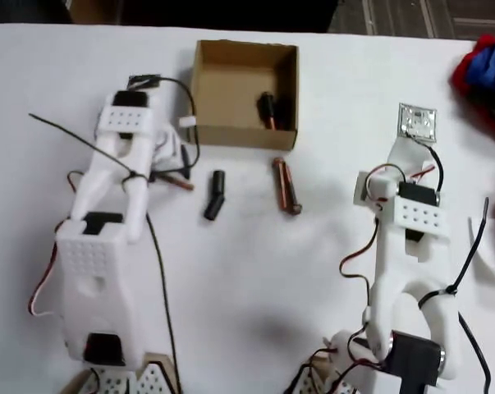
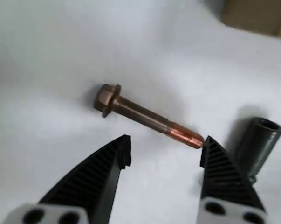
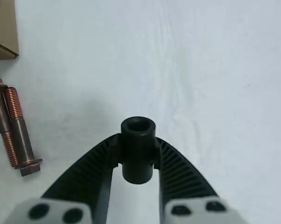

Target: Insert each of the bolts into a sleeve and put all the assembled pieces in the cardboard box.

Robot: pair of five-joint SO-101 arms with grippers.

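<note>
A copper bolt lies flat on the white table, its threaded end between the fingertips of my open left gripper. From above, that bolt pokes out beside the left gripper. A black sleeve lies just outside one finger. Two black sleeves rest below the cardboard box. My right gripper is shut on an upright black sleeve, held above the table at the right. Two more bolts lie side by side. An assembled piece lies in the box.
The box stands open at the back centre. A red and blue cloth lies at the far right edge. Loose cables trail from both arms across the table. Bare tabletop stretches between the two arms at the front.
</note>
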